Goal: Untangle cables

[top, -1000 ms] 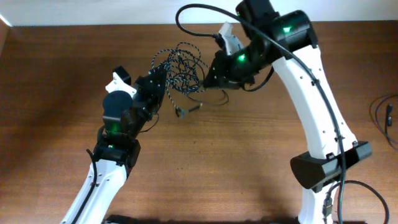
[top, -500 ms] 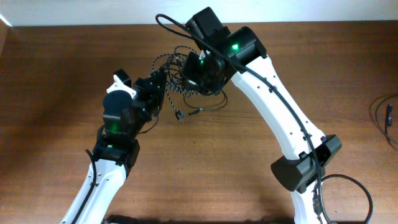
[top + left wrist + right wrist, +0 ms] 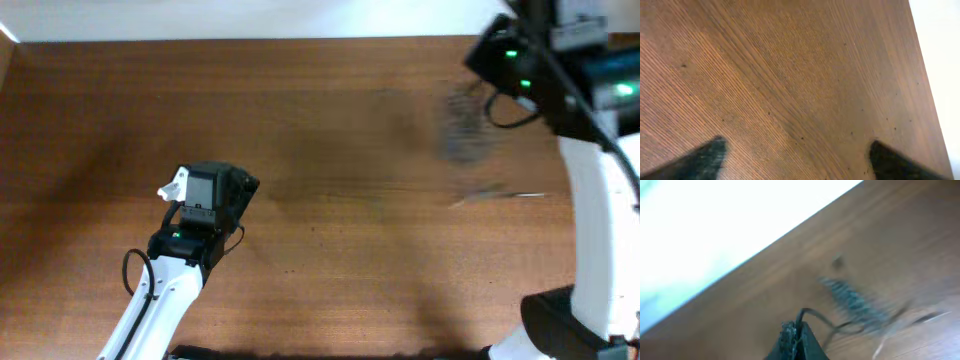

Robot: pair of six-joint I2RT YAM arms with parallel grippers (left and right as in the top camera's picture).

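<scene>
A motion-blurred cable bundle (image 3: 463,135) is held at the upper right of the frame by the right pincer (image 3: 796,330), clamped tight on one strand. The left pincer (image 3: 796,145), lower left, is spread wide and empty above the table (image 3: 330,250). Untangling is judged unfinished.

The table (image 3: 790,75) is matt grained wood; the blurred cables (image 3: 852,300) look braided.

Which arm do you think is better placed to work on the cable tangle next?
Right. The right gripper is shut on a strand of the cable tangle, which shows blurred beside it. The left gripper is open over bare table, far from the cables.
</scene>
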